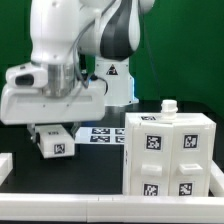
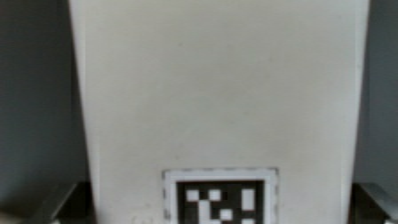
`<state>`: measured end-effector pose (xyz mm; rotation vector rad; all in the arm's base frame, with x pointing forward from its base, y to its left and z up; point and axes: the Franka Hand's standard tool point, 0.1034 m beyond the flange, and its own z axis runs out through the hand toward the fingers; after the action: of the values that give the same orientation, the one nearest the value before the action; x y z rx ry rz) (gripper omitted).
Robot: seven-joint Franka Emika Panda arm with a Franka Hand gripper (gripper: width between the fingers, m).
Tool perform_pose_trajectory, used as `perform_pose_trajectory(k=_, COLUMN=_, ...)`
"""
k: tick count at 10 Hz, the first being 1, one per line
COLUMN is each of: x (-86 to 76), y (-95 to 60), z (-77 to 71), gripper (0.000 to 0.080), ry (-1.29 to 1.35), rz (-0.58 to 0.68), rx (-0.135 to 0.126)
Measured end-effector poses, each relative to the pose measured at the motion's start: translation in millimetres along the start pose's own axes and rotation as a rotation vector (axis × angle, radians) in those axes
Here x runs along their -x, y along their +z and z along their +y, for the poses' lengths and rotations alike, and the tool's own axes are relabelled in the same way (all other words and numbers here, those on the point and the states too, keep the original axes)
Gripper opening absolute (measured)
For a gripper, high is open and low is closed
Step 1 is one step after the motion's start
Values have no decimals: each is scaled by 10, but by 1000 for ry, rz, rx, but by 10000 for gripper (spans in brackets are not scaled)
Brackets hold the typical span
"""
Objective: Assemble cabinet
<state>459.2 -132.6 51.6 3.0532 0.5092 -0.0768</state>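
The cabinet (image 1: 166, 157), a large white boxy body with several square tags on its front, stands at the exterior view's right with a small white knob (image 1: 168, 105) on top. My gripper (image 1: 55, 135) hangs to the left of it, apart from it, over the dark table. It is shut on a long white tagged panel (image 1: 56, 146). In the wrist view the panel (image 2: 222, 90) fills the picture, its tag (image 2: 222, 198) sits between the jaws, and my gripper (image 2: 222, 208) has a dark finger at each side of the panel.
The marker board (image 1: 100, 134) lies flat on the table behind the gripper, near the arm's base. A white piece (image 1: 5, 164) shows at the exterior view's left edge. A white rim (image 1: 60, 208) runs along the table's front.
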Motion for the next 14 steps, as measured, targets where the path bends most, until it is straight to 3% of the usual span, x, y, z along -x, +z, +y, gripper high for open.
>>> perform_pose_trajectory(k=1, x=-142, y=-218, z=-15, gripper=557, ry=1, rz=-13, rx=-23)
perform_pose_trajectory(k=2, x=-272, y=-355, z=16, gripper=557, ry=-7, rz=-1, rx=-18)
perform_pose_trajectory(k=4, x=-199, y=-256, z=10, gripper=557, ry=-4, rz=-8, rx=-16)
perform_pose_trajectory(k=6, x=-219, y=-278, z=-3, gripper=557, ry=1, rz=-13, rx=-20)
perform_pose_trajectory(k=7, x=-343, y=-440, z=-68, gripper=557, ry=14, rz=-43, rx=-44)
perform_pose_trajectory(k=8, x=-564, y=-707, z=-129, gripper=557, ry=16, rz=-46, rx=-55)
perform_pose_trajectory(k=9, x=-765, y=-930, z=-209, gripper=557, ry=39, rz=-48, rx=-48)
perform_pose_trajectory(k=10, x=-915, y=-1041, z=-283, gripper=557, ry=32, rz=-39, rx=-19)
perform_pose_trajectory(k=12, x=-832, y=-967, z=-271, gripper=557, ry=41, rz=-52, rx=-25)
perform_pose_trajectory(k=14, x=-856, y=-993, z=-290, gripper=557, ry=43, rz=-55, rx=-21)
